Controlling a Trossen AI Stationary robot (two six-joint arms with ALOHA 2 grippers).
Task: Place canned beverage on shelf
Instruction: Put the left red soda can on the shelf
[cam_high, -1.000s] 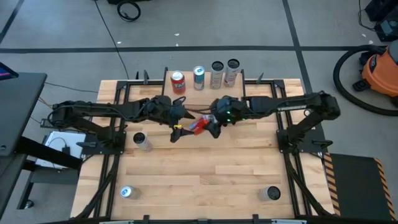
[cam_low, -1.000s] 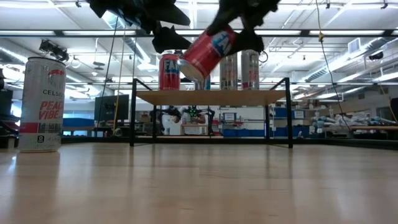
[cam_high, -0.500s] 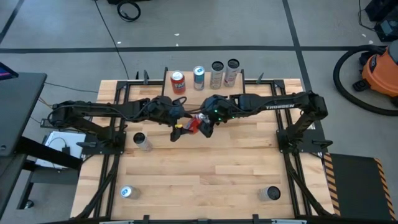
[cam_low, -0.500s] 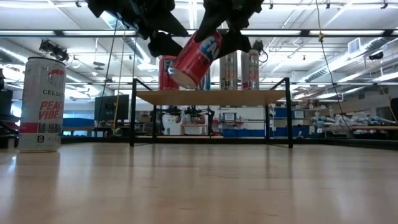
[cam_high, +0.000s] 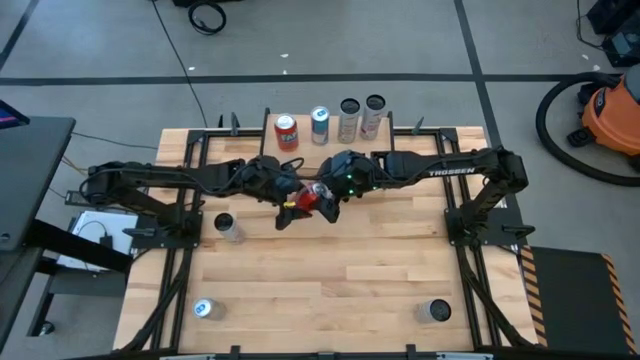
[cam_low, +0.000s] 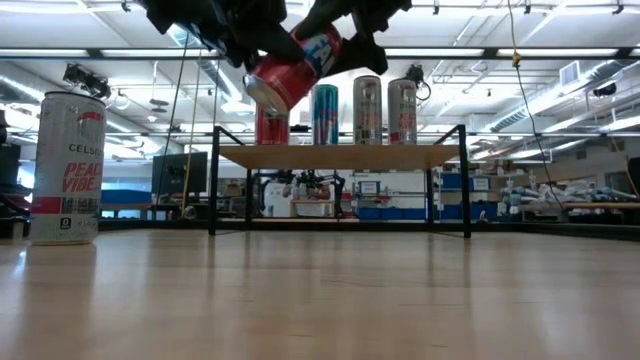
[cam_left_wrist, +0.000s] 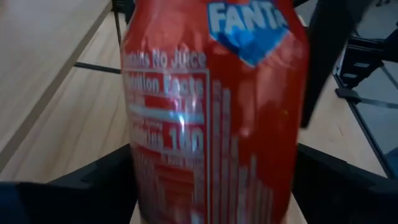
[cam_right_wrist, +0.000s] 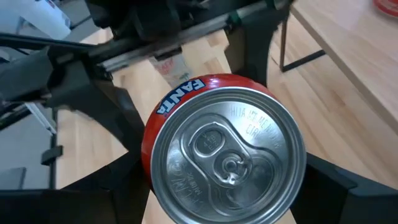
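Red aluminium can, smooth and cylindrical, hangs tilted in your right gripper's clasp; your left gripper flanks it, fingers spread, before the wooden shelf.

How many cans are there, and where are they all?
Cans on the shelf: 4 (red, blue, two silver)
Cans on the table: 3 ()
Red Fanta can in the air between the two hands: 1
Total: 8 cans

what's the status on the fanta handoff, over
Right end effector grips red Fanta can, tilted midair. Left end effector open around it. Shelf holds four cans, right end free.
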